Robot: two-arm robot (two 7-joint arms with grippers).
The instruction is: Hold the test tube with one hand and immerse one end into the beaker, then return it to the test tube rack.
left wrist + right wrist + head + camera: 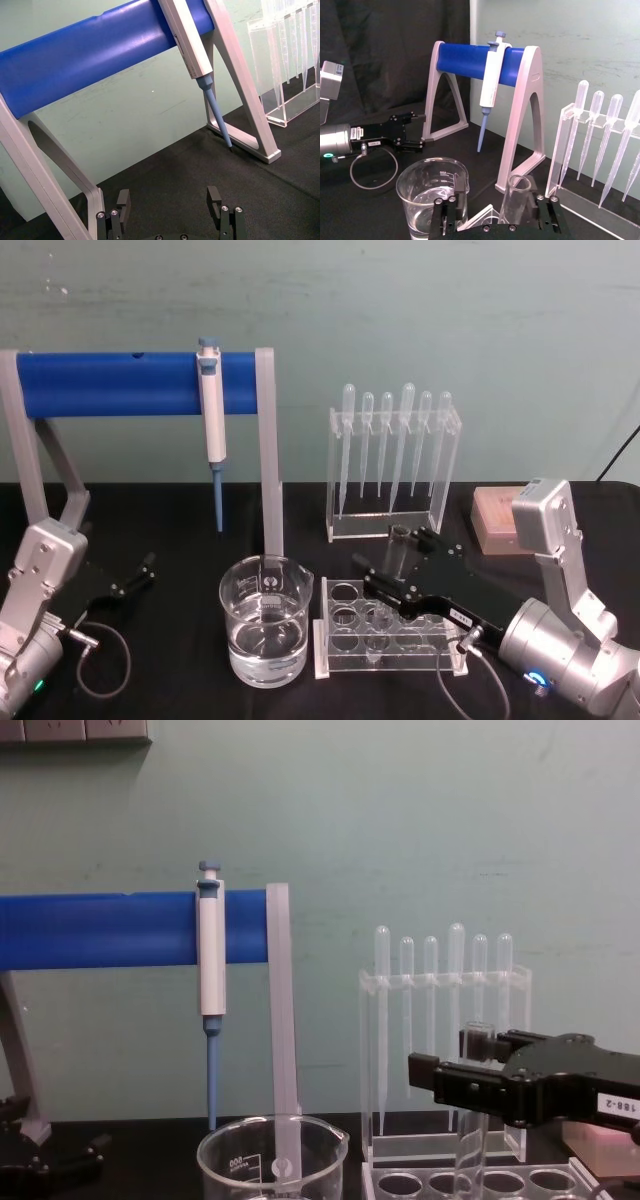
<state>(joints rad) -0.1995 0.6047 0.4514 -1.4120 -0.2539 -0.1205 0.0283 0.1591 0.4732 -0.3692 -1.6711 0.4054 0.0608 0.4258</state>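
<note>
The right tool (497, 215) stands wide around the upright test tube (515, 197) in the rack (385, 635); the beaker (265, 630) lies to its left. The left tool (135, 575) is parked, open.

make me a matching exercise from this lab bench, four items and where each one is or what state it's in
Items:
1. test tube
2. beaker
3. pipettor
4. left end effector

States:
A. hanging on the blue bar of the stand
B. open over the black cloth, holding nothing
C. standing in the rack, between the right end effector's fingers
D. partly filled with clear liquid, left of the rack

Pairs: 1-C, 2-D, 3-A, 4-B
</note>
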